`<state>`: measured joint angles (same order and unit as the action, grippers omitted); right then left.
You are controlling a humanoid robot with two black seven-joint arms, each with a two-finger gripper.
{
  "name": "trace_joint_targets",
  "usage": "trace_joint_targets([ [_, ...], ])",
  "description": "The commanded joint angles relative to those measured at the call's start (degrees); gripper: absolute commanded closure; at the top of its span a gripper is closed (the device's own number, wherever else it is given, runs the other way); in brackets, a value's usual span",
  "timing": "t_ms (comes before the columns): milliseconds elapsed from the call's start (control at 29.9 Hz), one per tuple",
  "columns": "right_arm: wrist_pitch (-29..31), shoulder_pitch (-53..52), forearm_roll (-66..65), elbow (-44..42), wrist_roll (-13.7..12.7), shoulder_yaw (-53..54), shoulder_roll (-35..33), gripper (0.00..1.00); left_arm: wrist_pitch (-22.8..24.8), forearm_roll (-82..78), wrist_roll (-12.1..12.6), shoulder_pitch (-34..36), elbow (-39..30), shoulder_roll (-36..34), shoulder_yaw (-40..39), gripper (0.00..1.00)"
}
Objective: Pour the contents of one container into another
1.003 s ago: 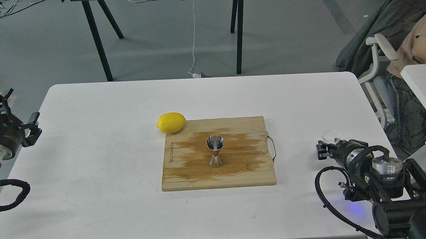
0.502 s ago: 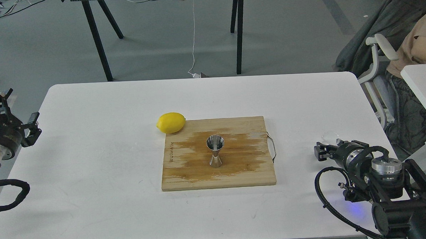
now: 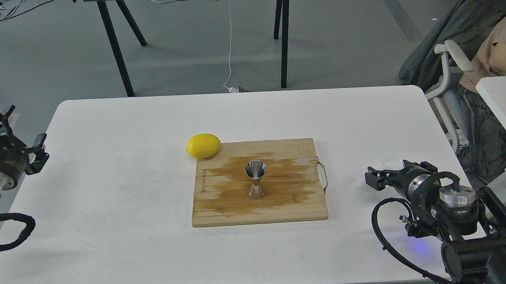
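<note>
The jigger [image 3: 256, 180] stands upright on the wet cutting board [image 3: 298, 208], a lemon [image 3: 203, 145] touching the board's far left corner. The glass cup [image 3: 391, 160] barely shows behind my right gripper [image 3: 374, 180]; whether that gripper holds it, I cannot tell. My left gripper [image 3: 15, 133] hangs spread and empty at the table [image 3: 110, 208] edge.

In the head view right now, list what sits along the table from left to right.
left hand → lemon → steel jigger upright on the wooden cutting board → board's metal handle → right hand, with the clear glass cup just beyond it, barely visible.
</note>
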<state>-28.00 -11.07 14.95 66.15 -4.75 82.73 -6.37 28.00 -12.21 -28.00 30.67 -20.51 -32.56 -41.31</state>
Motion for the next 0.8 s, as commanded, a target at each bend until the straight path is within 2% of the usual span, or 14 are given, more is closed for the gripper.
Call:
trace_joint_targets([
  [0, 0.0, -0.09, -0.01, 2.05, 0.0, 0.07, -0.75, 0.02, 0.0, 0.0, 0.0, 0.0, 0.03, 0.04, 0.0, 0.01],
  [368, 0.0, -0.96, -1.41, 10.66, -0.09, -1.16, -6.19, 0.01, 0.0, -0.09, 0.0, 0.0, 1.35, 0.65, 0.09, 0.01],
  [401, 2.57, -1.23, -1.85, 11.01, -0.09, -1.69, -7.16, 0.01, 0.0, -0.09, 0.0, 0.0, 1.7, 0.91, 0.09, 0.01],
  [535, 19.96, -1.93, -2.47, 10.14, -1.31, -3.36, -11.03, 0.01, 0.0, 0.0, 0.0, 0.26, 2.05, 1.0, 0.53, 0.01],
  [635, 30.6, -2.64, -3.17, 7.6, -2.11, -3.8, -12.79, 0.01, 0.0, 0.0, 0.0, 0.7, 2.05, 0.83, 0.53, 0.01],
  [769, 50.44, -2.99, -3.96, 0.05, -2.11, -3.89, -12.53, 0.01, 0.0, 0.09, 0.0, 1.23, 1.97, 0.56, 0.44, 0.01],
])
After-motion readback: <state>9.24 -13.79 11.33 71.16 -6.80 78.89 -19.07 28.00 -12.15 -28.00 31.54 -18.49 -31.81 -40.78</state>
